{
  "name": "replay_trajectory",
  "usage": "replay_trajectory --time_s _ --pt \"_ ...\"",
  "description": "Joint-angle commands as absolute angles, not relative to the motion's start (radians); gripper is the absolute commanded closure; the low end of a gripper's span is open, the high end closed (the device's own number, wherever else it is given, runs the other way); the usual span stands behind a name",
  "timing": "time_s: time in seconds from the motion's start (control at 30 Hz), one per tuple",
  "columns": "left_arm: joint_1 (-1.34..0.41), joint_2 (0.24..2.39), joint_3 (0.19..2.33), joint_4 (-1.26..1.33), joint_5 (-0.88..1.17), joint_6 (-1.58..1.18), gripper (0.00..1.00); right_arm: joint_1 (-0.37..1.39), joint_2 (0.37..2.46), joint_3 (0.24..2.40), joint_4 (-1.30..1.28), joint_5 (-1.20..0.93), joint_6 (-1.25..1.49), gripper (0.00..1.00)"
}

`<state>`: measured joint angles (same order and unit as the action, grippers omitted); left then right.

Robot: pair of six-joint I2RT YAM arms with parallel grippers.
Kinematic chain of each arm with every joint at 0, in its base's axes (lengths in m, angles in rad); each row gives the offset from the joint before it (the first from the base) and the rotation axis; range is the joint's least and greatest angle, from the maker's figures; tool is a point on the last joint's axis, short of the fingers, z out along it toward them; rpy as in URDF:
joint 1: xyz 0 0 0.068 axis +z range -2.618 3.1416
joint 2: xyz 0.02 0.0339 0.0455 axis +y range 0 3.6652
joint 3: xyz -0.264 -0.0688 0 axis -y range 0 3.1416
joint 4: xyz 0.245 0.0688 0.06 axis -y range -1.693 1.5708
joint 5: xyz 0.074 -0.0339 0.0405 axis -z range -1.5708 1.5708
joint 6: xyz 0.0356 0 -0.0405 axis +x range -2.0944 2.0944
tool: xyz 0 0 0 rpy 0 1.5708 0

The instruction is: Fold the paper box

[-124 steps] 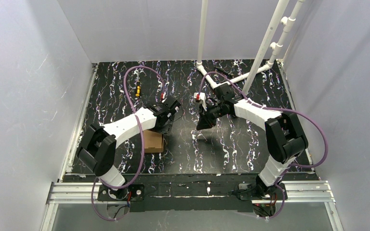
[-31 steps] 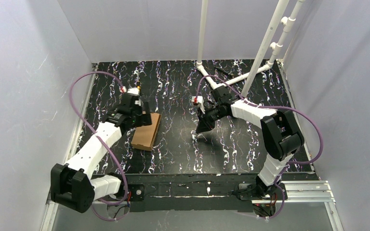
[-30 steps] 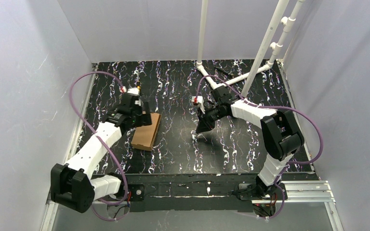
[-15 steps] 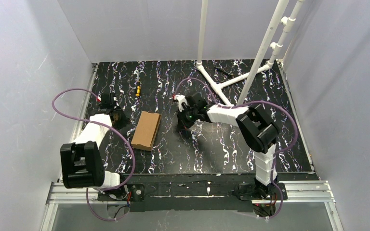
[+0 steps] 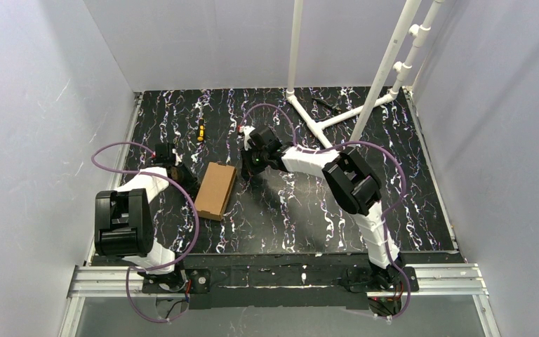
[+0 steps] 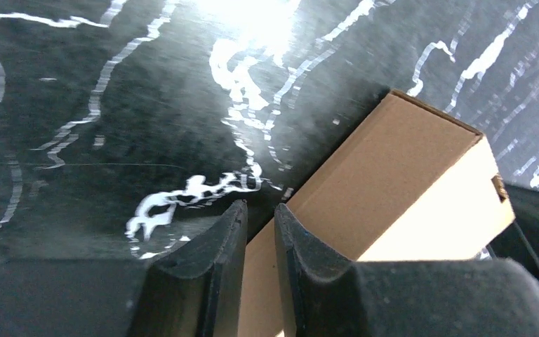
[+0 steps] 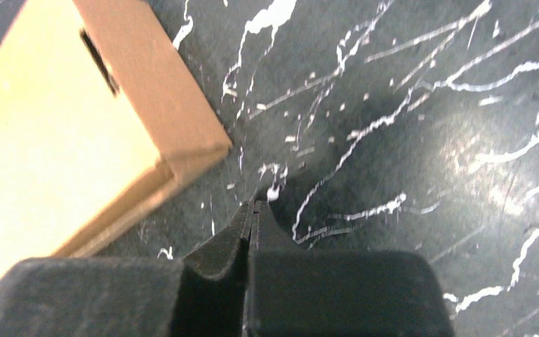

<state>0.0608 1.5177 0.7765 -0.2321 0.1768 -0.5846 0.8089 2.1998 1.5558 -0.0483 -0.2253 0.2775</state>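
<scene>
Station as found, left to right. My left gripper (image 6: 260, 210) sits low over the table (image 5: 309, 217) at the left side of the paper box (image 5: 215, 189). Its two fingers (image 6: 210, 260) stand a narrow slit apart with nothing clamped between them; cardboard shows through the slit from behind. Whether the tips touch the box I cannot tell. The box is a shut, flat, brown rectangular carton lying on its broad face left of the table's centre, between my two grippers, its long side running away from the arm bases at a slight slant. The small dark slot (image 7: 99, 62) near one end is seen from both wrists. My right gripper (image 7: 255, 205) is just beyond the box's far right corner, fingers pressed together on nothing, tips down near the table and apart from the cardboard. Further back on the left lies a small yellow-and-black item (image 5: 200, 130), well clear of the box. At the right rear, white pipes (image 5: 296, 49) rise from a white frame on the table.
</scene>
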Motion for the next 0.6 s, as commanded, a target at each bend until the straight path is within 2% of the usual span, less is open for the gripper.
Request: replay_trajectory --time_s 0.0,0.27,0.37,0.57 --pt "0.016 1.520 0.769 -0.209 0.269 -0.594 0.80 0.849 2.259 1.701 -0.067 -0.145 0.262 0.96" --pt "-0.097 1.525 0.768 -0.203 0.281 -0.615 0.80 0.904 2.280 1.763 -0.135 0.014 0.215 0.96" --pt "-0.098 1.493 0.747 -0.208 0.216 -0.646 0.79 0.869 2.233 1.727 -0.113 0.099 0.176 0.95" --pt "-0.088 1.412 0.730 -0.224 0.139 -0.693 0.76 0.801 2.115 1.606 -0.077 0.073 0.082 0.95"
